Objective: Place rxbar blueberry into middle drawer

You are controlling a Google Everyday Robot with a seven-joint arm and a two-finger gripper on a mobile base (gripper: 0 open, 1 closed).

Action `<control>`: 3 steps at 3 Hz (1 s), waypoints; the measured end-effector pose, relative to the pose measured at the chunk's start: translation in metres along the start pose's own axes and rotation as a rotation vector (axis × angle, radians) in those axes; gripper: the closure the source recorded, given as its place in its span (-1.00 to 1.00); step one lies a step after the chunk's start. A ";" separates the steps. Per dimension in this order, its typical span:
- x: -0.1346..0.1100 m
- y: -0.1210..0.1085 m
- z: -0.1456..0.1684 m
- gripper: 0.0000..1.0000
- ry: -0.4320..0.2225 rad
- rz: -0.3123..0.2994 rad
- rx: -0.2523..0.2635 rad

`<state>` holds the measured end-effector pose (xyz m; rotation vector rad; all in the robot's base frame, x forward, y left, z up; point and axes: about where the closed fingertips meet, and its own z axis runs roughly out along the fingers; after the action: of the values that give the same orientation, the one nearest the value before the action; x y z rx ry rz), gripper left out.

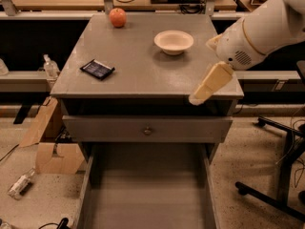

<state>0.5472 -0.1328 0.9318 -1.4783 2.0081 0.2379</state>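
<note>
Three things lie on your tabletop (143,78): the rxbar blueberry (97,69) near the left edge, an apple (117,17) at the back left corner, a bowl (174,41) toward the back right. Your gripper (200,93) hangs over the front right corner, angled down; it is parted. Below, the middle drawer (147,202) stands pulled out.

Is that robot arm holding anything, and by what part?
Nothing. The gripper hangs bare over the right front edge of the cabinet top; the rxbar blueberry lies apart on its left side.
</note>
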 end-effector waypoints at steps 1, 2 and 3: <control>-0.043 -0.021 0.017 -1.00 -0.148 0.013 0.099; -0.045 -0.021 0.020 -1.00 -0.151 0.013 0.097; -0.072 -0.024 0.064 -1.00 -0.204 0.019 0.071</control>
<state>0.6058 -0.0533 0.9281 -1.3350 1.8489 0.3096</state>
